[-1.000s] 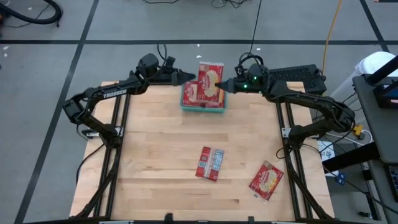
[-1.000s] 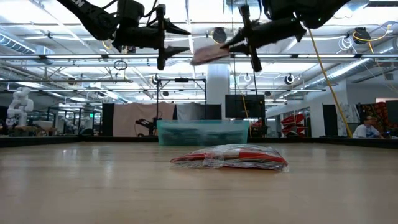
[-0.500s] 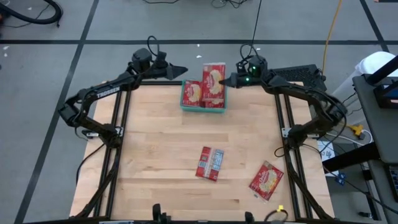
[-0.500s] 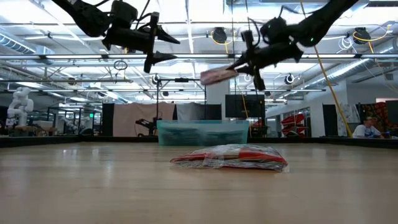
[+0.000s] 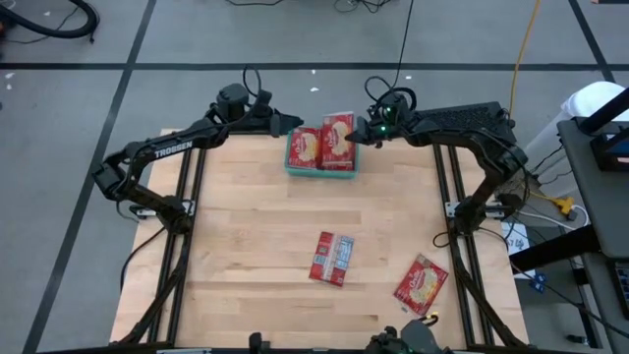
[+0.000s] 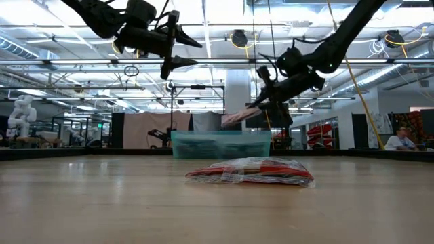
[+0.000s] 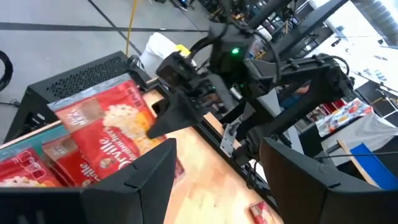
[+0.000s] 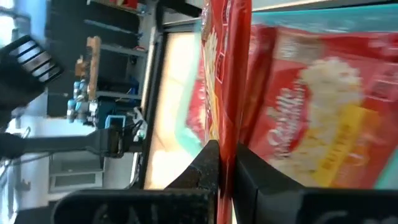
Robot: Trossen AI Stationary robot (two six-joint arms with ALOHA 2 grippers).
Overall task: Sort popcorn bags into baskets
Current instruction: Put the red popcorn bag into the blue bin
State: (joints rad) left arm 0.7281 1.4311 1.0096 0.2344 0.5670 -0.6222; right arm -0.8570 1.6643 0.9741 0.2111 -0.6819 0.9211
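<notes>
High view: the right end effector [image 5: 356, 137] grips a flat red popcorn packet [image 5: 337, 140] by its edge, over the shallow teal plastic tray [image 5: 320, 170] at the table's far edge, long axis across the tray's. The left end effector [image 5: 295, 123], jaws apart and empty, hovers beside the tray.

Low view: the packet [image 6: 234, 116] hangs just above the tray [image 6: 220, 144].

A flat red popcorn bag with a yellow-cream popcorn picture [image 7: 109, 134] is pinched at its edge by the right gripper [image 7: 163, 122], above a shallow teal-green plastic tray [image 7: 22, 148] holding another red packet [image 7: 28, 171].
</notes>
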